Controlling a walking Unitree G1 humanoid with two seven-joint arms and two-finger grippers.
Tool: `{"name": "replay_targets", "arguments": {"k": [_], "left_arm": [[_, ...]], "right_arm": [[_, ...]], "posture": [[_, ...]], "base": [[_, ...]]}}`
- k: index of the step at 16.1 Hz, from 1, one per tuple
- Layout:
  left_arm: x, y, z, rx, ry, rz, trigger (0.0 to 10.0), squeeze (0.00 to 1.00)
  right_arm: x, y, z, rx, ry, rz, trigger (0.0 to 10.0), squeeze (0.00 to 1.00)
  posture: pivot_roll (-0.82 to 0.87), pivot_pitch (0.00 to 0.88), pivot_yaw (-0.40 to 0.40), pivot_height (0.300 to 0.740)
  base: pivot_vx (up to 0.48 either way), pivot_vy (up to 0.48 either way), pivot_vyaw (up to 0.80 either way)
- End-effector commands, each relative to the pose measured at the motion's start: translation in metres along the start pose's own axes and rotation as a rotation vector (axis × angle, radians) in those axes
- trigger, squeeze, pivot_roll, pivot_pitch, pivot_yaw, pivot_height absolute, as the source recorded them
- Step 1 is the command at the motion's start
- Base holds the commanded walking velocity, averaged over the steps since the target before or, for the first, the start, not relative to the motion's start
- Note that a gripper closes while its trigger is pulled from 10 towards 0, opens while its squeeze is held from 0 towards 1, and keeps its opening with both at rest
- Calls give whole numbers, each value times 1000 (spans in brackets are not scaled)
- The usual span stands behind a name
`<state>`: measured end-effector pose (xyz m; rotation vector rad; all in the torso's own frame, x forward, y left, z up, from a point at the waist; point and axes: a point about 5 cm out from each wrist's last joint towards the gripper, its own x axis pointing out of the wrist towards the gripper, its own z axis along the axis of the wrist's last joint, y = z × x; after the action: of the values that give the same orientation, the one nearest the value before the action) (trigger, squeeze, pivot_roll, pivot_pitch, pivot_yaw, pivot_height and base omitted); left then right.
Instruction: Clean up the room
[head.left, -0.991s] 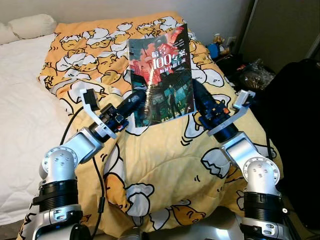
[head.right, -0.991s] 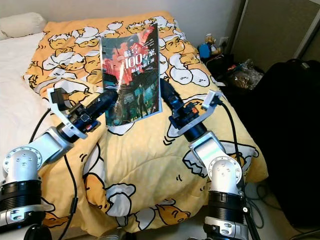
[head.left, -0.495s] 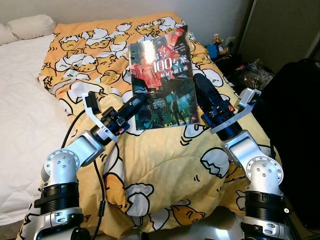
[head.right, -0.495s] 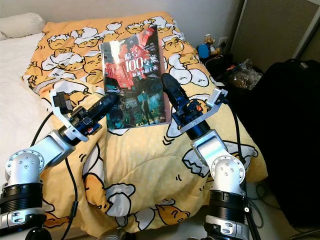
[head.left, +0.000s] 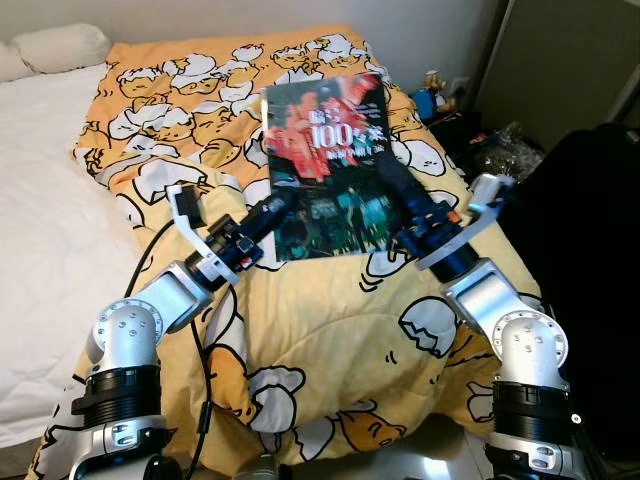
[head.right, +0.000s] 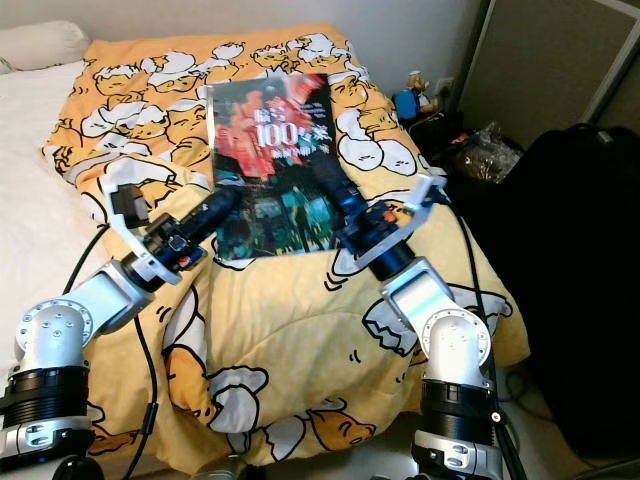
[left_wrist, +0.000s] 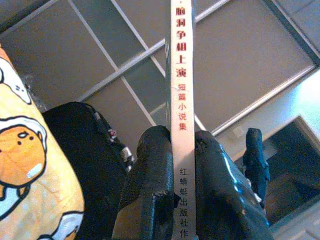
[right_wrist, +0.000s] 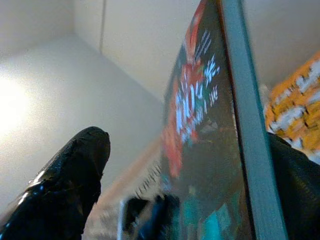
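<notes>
A: Holding a book (head.left: 328, 165) above the bed, you have it tilted cover-up over the yellow blanket (head.left: 330, 330), one arm at each side of it.

B: Grip state?

A: Left gripper (left_wrist: 182, 165) is pinched tight on the spine near its lower end; the wrist view shows a finger on either side. Right gripper (right_wrist: 195, 165) has its fingers spread, one clear of the cover, the other behind the far edge, so it props more than clamps.

B: Handling?

A: Looks like a thin paperback: light, glossy cover, likely slick against the black pads, and it may flex if held by one corner. Judging by the frames, you want hold on the spine or deep along an edge, not the corner.

B: Hazards?

A: Black bag (head.left: 590, 230) and clutter (head.right: 480, 150) sit just off the bed's right side.
</notes>
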<state>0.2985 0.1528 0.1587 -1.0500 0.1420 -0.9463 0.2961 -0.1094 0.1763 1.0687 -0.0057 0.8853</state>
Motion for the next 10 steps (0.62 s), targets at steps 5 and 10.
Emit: {"name": "replay_targets", "arguments": {"k": [5,10], "left_arm": [[3,-24,14,60,40,-156,0,0],[0,-37,21,58,41,-240,0,0]], "right_arm": [[-1,-4,-6,-46,147,-13,10000,0],[-9,-8,-4,-54,171,-17,10000,0]], "posture": [[27,0,38,740],[41,0,40,740]], "base": [[0,0,0],[0,0,0]]}}
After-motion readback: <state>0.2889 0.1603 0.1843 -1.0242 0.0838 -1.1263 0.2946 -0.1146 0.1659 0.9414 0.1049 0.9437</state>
